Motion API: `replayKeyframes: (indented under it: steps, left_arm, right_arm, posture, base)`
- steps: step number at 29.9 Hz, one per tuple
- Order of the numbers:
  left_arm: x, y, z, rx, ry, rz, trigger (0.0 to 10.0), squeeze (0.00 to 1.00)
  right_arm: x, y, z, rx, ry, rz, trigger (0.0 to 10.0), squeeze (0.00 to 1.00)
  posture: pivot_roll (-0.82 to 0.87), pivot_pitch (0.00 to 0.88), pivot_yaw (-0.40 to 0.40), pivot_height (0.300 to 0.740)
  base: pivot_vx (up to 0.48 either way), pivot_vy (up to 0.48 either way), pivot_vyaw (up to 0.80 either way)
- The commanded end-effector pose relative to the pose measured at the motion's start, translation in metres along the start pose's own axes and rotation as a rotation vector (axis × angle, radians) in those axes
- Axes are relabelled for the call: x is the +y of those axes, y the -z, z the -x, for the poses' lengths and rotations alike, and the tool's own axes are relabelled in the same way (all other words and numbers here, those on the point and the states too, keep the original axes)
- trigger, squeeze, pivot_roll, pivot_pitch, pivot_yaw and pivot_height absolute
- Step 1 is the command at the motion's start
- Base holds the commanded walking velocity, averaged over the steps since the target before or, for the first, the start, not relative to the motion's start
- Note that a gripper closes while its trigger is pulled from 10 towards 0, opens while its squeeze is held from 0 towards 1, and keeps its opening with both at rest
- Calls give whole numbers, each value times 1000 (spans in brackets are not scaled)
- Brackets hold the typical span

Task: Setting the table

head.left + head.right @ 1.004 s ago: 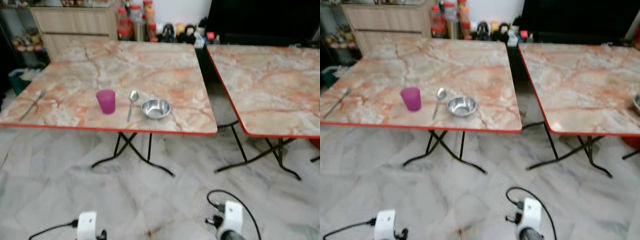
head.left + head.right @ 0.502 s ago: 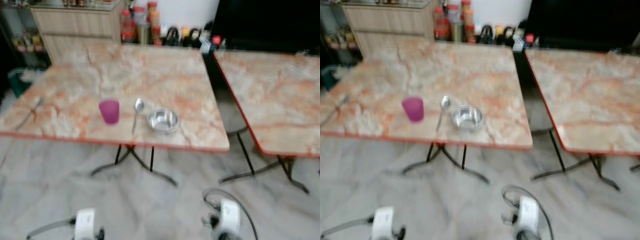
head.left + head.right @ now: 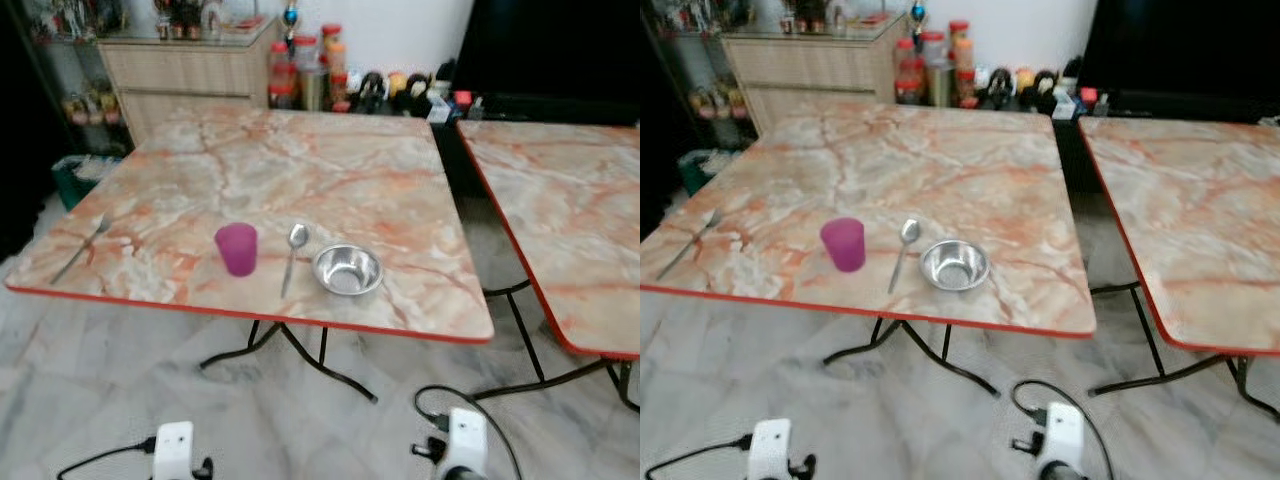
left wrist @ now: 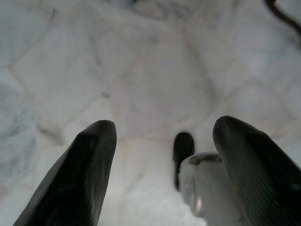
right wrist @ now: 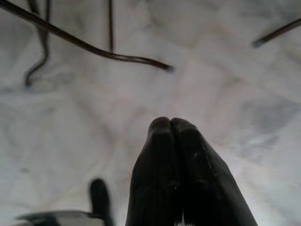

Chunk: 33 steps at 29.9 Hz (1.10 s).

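- Near edge of marble-patterned, red-rimmed folding table [image 3: 300, 160]: purple plastic cup [image 3: 237, 249], steel spoon [image 3: 292, 258], round steel bowl [image 3: 347, 270], left to right; fork [image 3: 82, 248] far left.
- Second matching table [image 3: 560, 200] right; grey marble floor [image 3: 100, 380].
- Left gripper [image 4: 160, 146] fingers apart, right gripper [image 5: 171, 123] fingers together, both empty.

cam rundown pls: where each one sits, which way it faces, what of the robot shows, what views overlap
Left eye: head, facing forward and down at the table with purple cup, spoon, steel bowl, fork; both wrists at the bottom edge.
Right eye: stereo twin, same table and wrists.
Left wrist: looks down along the left gripper, open, at the tiled floor.
Right wrist: looks down along the right gripper, shut, at floor and table legs.
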State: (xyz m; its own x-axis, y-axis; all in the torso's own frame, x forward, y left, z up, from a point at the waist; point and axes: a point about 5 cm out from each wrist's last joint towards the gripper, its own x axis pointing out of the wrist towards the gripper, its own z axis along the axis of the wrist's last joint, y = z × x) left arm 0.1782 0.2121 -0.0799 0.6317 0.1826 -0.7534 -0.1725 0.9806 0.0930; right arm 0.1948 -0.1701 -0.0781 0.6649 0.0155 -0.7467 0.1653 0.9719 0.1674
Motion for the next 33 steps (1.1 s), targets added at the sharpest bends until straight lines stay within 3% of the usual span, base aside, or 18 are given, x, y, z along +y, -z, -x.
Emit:
replayKeyframes:
  steps: [1, 7, 9, 15, 29, 33]
  left_arm:
    - [-7, -1, 0, 6, 12, 13, 10000, 0]
    - [-8, 0, 0, 8, 15, 13, 10000, 0]
    - [-9, 1, 0, 10, 16, 17, 10000, 0]
    - [-9, 5, 1, 20, 13, 19, 10000, 0]
    - [-10, 7, 2, 26, 15, 18, 10000, 0]
    - [-10, 8, 2, 27, 16, 16, 10000, 0]
  right_arm:
    - [-14, 3, 3, 8, 38, -2, 10000, 0]
    - [-16, 5, 4, 13, 39, 2, 10000, 0]
    - [-10, 3, 3, 3, -42, 100, 10000, 0]
    - [-9, 1, 6, -25, -150, 194, 10000, 0]
    - [-6, -3, 15, -100, -410, 268, 10000, 0]
    - [-5, -15, 17, -158, -463, 285, 10000, 0]
  posture:
    - [0, 0, -32, 740]
    - [-3, 0, -33, 740]
    - [-10, 0, -37, 740]
    - [-24, 0, -39, 740]
    - [-33, 0, -42, 740]
    - [-32, 0, -40, 740]
  base:
    - [0, 0, 0]
    - [0, 0, 0]
    - [0, 0, 0]
    - [0, 0, 0]
    - [0, 0, 0]
    - [0, 0, 0]
